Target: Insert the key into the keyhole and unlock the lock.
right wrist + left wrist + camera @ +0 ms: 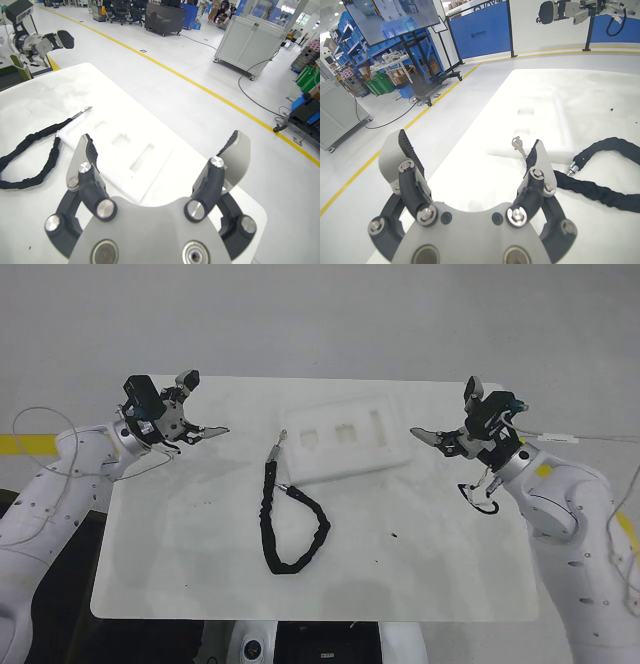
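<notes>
White table, pale grey floor all round.

Top view: the black chain lock lies in an open loop mid-table. The key sits in line with the chain's far end and looks joined to it. Its head rests at the corner of a white foam tray with three recesses. How deep the key is seated cannot be told. The chain's other end, a metal pin, lies free just beside the tray's near edge. The left claw hangs over the far left corner of the table, spread wide and holding nothing. The right claw hangs off the tray's right end, also spread and empty. Both are well apart from the key.

Left wrist view: the left claw is spread. The key shows beyond it, with the blade partly hidden by one finger. The chain lock and pin lie on the table near by. A blue partition in the room behind carries dark lettering, not copied here.

Right wrist view: the right claw is spread above the foam tray. The key and chain lock lie past the tray's far end. No label can be read on the key, lock or tray.

Risks (judgement):
- The chain is limp and unanchored. Twisting the key with one claw would likely roll the whole lock end rather than turn the cylinder, so the other claw should pin the lock body.
- The key head is thin and lies low against the foam. A closing claw could catch the tray or drag the key out.
</notes>
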### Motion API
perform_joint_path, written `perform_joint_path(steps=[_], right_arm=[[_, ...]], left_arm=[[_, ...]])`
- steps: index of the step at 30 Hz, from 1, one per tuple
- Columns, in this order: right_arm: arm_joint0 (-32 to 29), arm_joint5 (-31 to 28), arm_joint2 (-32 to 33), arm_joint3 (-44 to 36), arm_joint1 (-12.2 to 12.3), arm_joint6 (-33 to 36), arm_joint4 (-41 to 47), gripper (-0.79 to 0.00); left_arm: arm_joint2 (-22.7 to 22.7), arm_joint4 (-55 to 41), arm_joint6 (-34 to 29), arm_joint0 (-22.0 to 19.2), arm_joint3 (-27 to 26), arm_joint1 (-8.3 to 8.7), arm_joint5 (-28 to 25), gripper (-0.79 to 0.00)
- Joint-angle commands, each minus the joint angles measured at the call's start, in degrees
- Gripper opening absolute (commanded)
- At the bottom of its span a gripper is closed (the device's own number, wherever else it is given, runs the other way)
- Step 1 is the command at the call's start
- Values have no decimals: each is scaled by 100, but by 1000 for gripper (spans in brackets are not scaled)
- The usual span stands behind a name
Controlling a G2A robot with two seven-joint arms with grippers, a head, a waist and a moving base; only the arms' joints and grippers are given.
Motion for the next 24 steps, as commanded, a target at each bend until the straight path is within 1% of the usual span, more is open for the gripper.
perform_joint_path(steps=[1, 6, 24], right_arm=[[66, -42, 40, 68, 7, -71, -30, 0], [158, -75, 47, 129, 15, -80, -81, 0], [158, -75, 47, 129, 15, -80, -80, 0]], left_arm=[[-41, 34, -34, 0, -29, -5, -57, 0], [-134, 143, -120, 32, -148, -30, -160, 0], [-134, 143, -120, 32, -148, -30, -161, -1]])
